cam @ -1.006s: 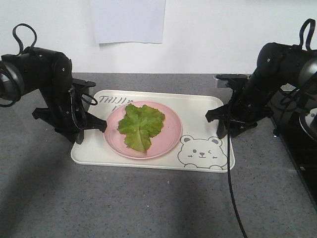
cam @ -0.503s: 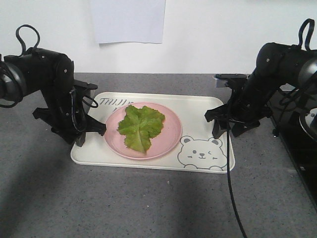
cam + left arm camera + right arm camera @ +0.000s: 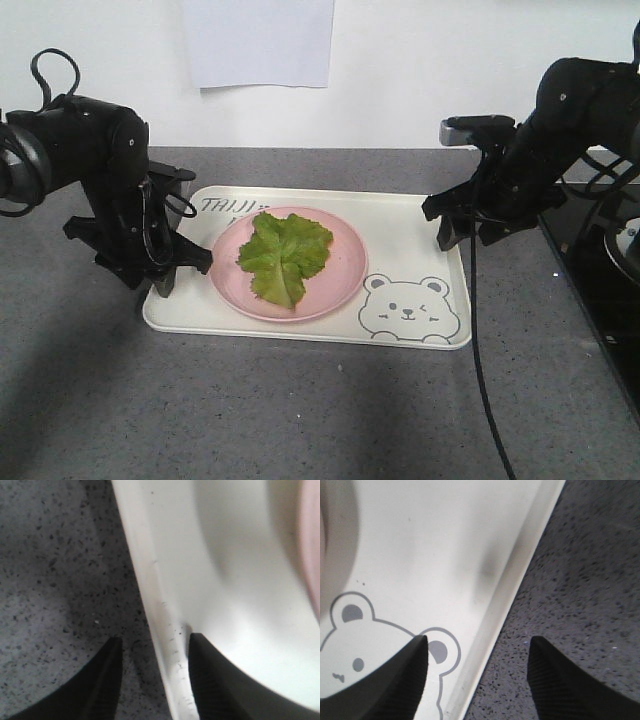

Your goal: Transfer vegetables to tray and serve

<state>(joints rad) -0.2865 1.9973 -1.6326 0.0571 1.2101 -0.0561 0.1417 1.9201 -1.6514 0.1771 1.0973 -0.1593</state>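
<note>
Front camera view puts one lettuce leaf [image 3: 284,255] at the centre of the frame, lying flat on one round pink plate [image 3: 345,265]. We see its long axis run from upper right to lower left, with the pale rib pointing down toward the plate's near edge. The plate sits on the left half of the single cream tray [image 3: 420,215], whose long side runs left to right across the grey counter [image 3: 250,410]. We read grey lettering at the tray's upper left and one bear drawing [image 3: 408,308] at its lower right.

Two black grippers flank the tray. At frame left, our left gripper [image 3: 152,672] straddles the tray's left rim: one finger over the counter, one inside the tray, parted just wider than the rim and not pinching it, holding nothing. At frame right, our right gripper [image 3: 477,672] is spread wide above the tray's right rim, one finger over the bear's ear, the other over the counter, also empty.

One sheet of paper [image 3: 258,42] hangs on the wall behind, and one black cable [image 3: 480,370] trails down across the counter from the right arm.
</note>
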